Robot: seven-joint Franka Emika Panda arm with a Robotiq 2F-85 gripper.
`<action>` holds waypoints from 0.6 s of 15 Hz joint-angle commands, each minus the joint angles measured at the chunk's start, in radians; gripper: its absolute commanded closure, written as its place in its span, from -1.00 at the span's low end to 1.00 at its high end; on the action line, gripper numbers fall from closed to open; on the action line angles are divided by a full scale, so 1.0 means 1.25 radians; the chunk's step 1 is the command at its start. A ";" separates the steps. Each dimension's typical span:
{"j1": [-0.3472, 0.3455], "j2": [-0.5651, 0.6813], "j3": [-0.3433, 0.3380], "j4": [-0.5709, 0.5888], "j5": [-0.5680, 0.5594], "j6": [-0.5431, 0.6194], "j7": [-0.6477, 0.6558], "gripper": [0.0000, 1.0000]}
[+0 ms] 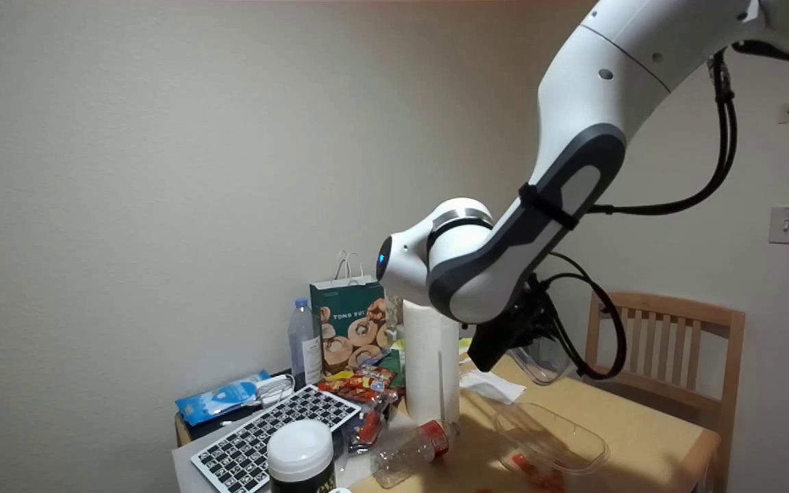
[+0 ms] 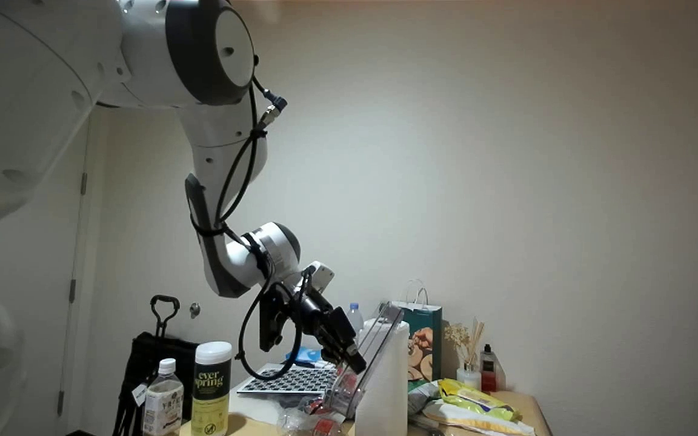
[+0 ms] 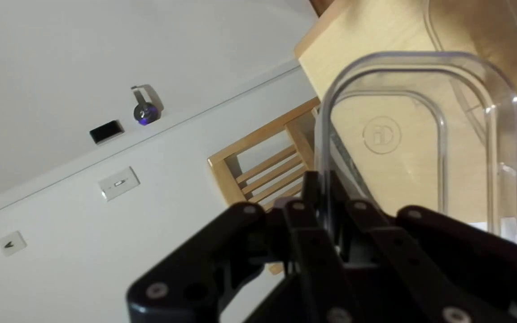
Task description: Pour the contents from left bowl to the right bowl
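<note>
My gripper (image 3: 326, 186) is shut on the side wall of a clear plastic container (image 3: 384, 175), the bowl-like thing in my hold. An embossed mark shows on its bottom, and no contents are visible in it. It hangs above the table, steeply tilted, in both exterior views (image 1: 546, 366) (image 2: 368, 363); the fingertips (image 2: 355, 360) are at its wall. A second clear container (image 1: 576, 445) stands on the table in an exterior view. Red pieces (image 1: 538, 474) show at its near end; I cannot tell whether they lie inside it. In the wrist view only clear edges of it show.
A paper towel roll (image 1: 429, 370) stands close to the held container. A clear bottle (image 1: 405, 453) lies on its side. A white-lidded canister (image 1: 301, 452), a checkered board (image 1: 274, 438), snack packs (image 1: 367, 383) and a paper bag (image 1: 350, 322) crowd the table. A chair (image 1: 668, 356) stands behind.
</note>
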 commanded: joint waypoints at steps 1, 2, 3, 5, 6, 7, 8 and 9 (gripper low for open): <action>-0.005 -0.019 0.005 0.055 0.132 -0.030 -0.145 0.95; 0.000 -0.016 0.005 0.069 0.163 -0.035 -0.182 0.95; 0.002 -0.014 0.003 0.081 0.197 -0.042 -0.216 0.95; 0.004 -0.008 -0.012 0.103 0.263 -0.052 -0.220 0.95; 0.022 -0.007 -0.020 0.084 0.219 -0.028 -0.189 0.87; 0.022 -0.006 -0.023 0.091 0.238 -0.032 -0.192 0.87; 0.022 -0.006 -0.025 0.094 0.245 -0.033 -0.194 0.87; 0.022 -0.006 -0.026 0.095 0.247 -0.033 -0.194 0.87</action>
